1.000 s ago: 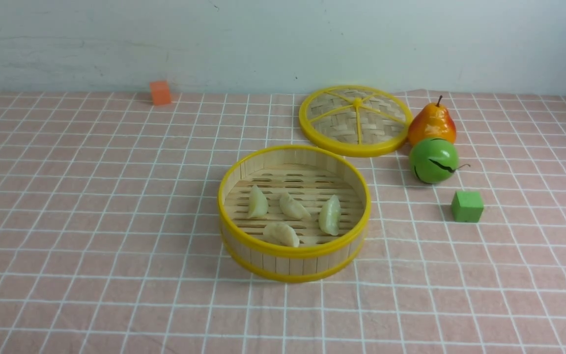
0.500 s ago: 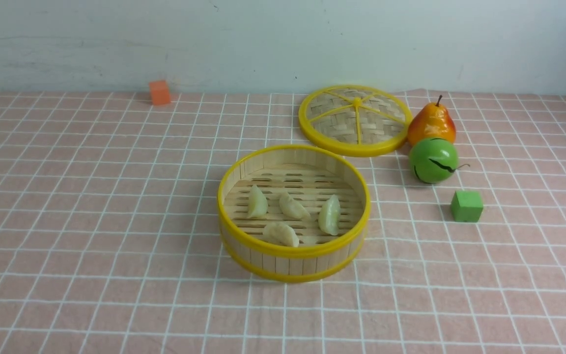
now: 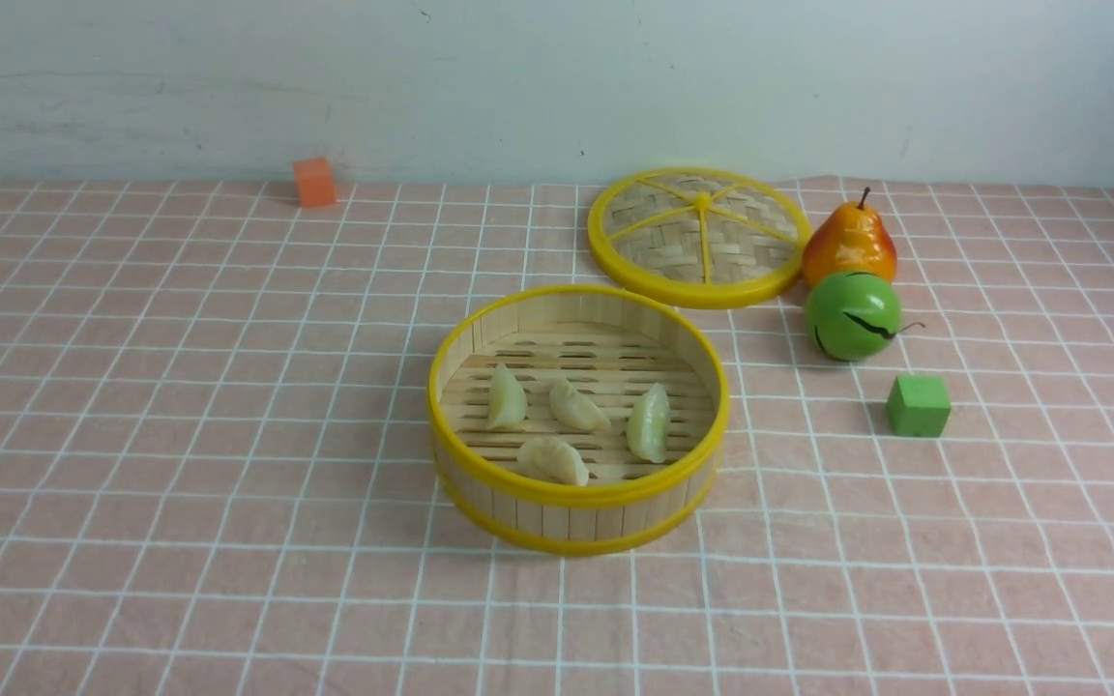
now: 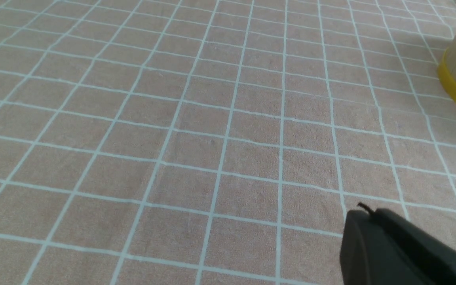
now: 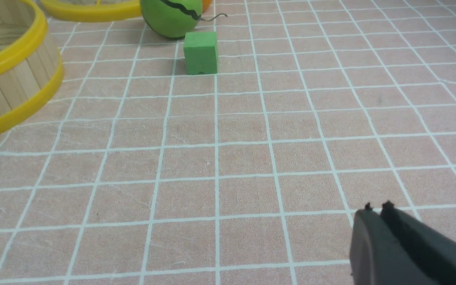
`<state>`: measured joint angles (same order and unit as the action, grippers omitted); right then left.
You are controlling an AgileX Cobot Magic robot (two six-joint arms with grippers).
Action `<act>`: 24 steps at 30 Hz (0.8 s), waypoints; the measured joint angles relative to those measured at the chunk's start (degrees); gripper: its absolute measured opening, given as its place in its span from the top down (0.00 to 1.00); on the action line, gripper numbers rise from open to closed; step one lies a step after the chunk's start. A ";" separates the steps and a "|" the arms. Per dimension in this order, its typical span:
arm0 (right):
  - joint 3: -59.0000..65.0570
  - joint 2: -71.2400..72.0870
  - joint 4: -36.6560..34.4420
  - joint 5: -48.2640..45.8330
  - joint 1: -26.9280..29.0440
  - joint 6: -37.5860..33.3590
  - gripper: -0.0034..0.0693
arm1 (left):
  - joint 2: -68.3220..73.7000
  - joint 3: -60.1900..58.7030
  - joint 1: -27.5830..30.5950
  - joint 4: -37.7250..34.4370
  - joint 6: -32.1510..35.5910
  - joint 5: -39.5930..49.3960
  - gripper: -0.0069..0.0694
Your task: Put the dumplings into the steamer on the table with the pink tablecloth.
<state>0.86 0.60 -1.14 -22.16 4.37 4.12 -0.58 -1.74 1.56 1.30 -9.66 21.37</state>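
Since all four pale crescent-shaped toy dumplings [image 3: 576,422] already lie on the slatted floor of the round bamboo steamer with yellow rims [image 3: 578,495], centre of the front view, the placing step looks finished; I judge nothing is left to load, so the next move likely calls only for keeping both arms clear. Steamer sits on the pink tablecloth with white grid lines [image 3: 180,435]. Upper right: flat woven disc lid with yellow spokes [image 3: 699,237], orange-yellow toy pear [image 3: 849,242], green ball-shaped toy fruit with a black line [image 3: 853,315], green foam cube [image 3: 919,405]. Upper left: small orange cube [image 3: 314,182]. No arm shows here.

Left wrist view: left gripper [image 4: 364,215] at lower right, tips pressed together, empty, over bare cloth; steamer wall only at the right edge.

Right wrist view: right gripper [image 5: 376,209] at lower right, tips nearly together with a thin slit, pinching nothing. Green cube and green fruit at top centre, steamer edge at upper left. Only the front view shows all four dumplings.
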 joint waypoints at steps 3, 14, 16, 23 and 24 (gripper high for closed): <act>0.00 0.00 0.00 0.00 0.00 0.00 0.90 | 0.00 0.00 0.00 0.00 0.00 0.00 0.93; 0.00 0.00 0.00 0.00 0.00 0.00 0.90 | 0.00 0.00 0.00 0.00 0.12 0.00 0.93; 0.00 0.00 0.00 0.00 0.00 0.00 0.89 | 0.00 0.00 0.00 0.00 0.12 0.00 0.93; 0.00 0.00 0.00 0.00 0.00 0.00 0.88 | 0.00 0.00 0.00 0.00 0.12 0.00 0.93; 0.00 0.00 0.00 0.00 0.00 0.00 0.88 | 0.00 0.00 0.00 0.00 0.12 0.00 0.93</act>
<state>0.86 0.60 -1.14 -22.16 4.37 4.12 -0.58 -1.74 1.56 1.30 -9.54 21.37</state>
